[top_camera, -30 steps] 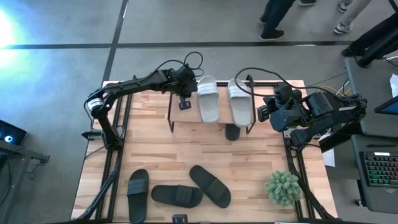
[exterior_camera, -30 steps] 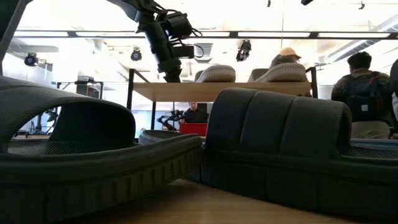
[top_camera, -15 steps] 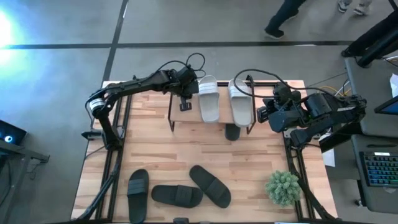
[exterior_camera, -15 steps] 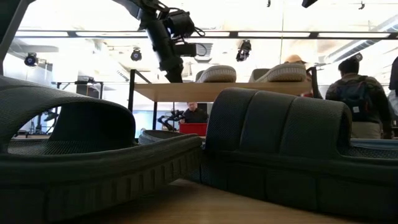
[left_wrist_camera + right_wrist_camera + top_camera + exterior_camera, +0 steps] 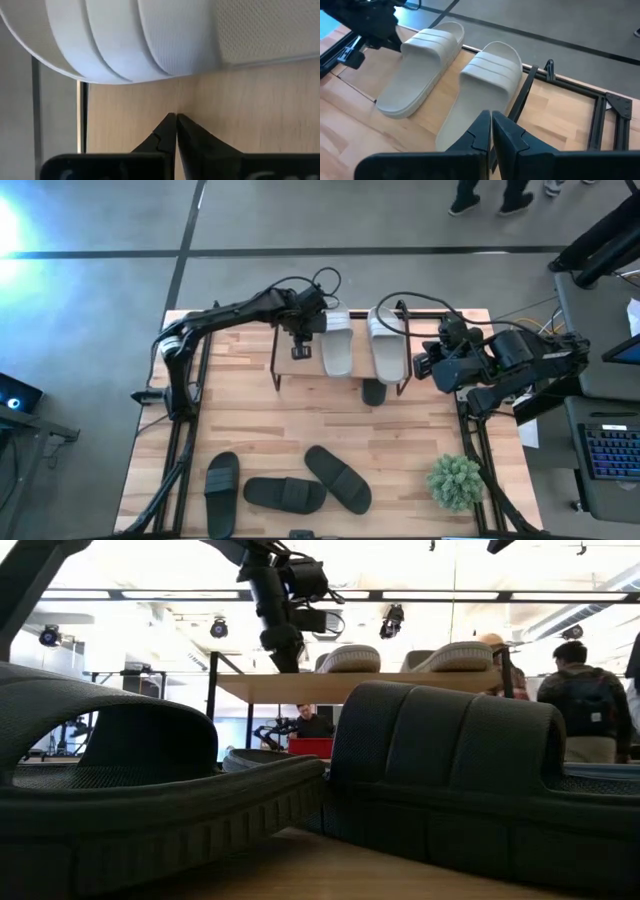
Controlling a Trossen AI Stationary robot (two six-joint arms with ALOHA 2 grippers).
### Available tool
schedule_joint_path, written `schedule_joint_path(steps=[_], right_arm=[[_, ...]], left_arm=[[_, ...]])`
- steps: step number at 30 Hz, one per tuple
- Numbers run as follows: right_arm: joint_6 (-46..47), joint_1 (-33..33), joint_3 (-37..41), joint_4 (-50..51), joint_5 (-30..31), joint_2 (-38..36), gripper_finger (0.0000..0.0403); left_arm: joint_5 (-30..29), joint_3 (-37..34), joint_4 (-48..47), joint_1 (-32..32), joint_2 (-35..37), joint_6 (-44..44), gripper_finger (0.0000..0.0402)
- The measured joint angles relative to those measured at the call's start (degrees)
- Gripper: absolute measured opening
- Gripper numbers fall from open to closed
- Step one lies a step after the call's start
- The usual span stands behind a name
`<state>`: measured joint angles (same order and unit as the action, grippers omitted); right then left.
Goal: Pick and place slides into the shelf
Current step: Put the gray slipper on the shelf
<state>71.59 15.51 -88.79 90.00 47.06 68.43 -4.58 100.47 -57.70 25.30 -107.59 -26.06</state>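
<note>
Since the earlier frame, the left gripper (image 5: pixel 300 348) has slid a little rightward along the shelf (image 5: pixel 283 358) top, closer to the left white slide (image 5: pixel 337 345); people at the far edge of the floor have walked on. The shelf and its white slides have also shifted slightly right.

At the far left of the table (image 5: pixel 250 430), the left arm reaches from its base across to the shelf. Its gripper hovers over the wood plank just beside the left white slide, fingers (image 5: pixel 170 131) pressed together and holding nothing.

On the shelf top, two white slides lie side by side, toes pointing away from the robot; the right white slide (image 5: pixel 385 345) sits near the shelf's right end. A dark slide (image 5: pixel 373 392) pokes out from under the shelf's near edge, apparently on the lower tier.

Along the table's near edge lie three more dark slides: the leftmost (image 5: pixel 222 491) upright, the middle one (image 5: pixel 285 494) crosswise, the third (image 5: pixel 338 478) angled and touching the middle one. A small green plant (image 5: pixel 455 481) stands to their right.

At the far right, the right gripper (image 5: pixel 422 363) waits just beside the shelf's right end, fingers (image 5: pixel 482 131) together, empty.

The slides look light, soft and springy, with a matte surface that should not slip. The broad strap or a side edge of the sole looks like the best place to pinch; the foam would probably flex rather than break.
</note>
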Motion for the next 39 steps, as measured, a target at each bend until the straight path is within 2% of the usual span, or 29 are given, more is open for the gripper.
schedule_joint_path(steps=[9, 19, 29, 39], right_arm=[[1.2, 0.09, 0.0, 0.02, -1.11, -0.5, 0.0008], [-0.09, 0.09, 0.0, 0.02, -1.12, -0.53, 0.0008], [-1.11, 0.09, 0.0, 0.02, -1.06, -0.89, 0.0008], [-0.81, 0.08, 0.11, 0.01, -1.02, -1.98, 0.0008]], left_arm=[[0.9, 5.62, -0.58, -0.01, -3.96, 0.14, 0.0], [0.67, 7.12, 0.0, -1.45, -5.5, 0.12, 0.0], [-1.04, 11.13, -10.79, -1.77, -4.41, -0.04, 0.0], [-1.27, 11.56, -6.28, -2.24, -4.83, -0.18, 0.0]])
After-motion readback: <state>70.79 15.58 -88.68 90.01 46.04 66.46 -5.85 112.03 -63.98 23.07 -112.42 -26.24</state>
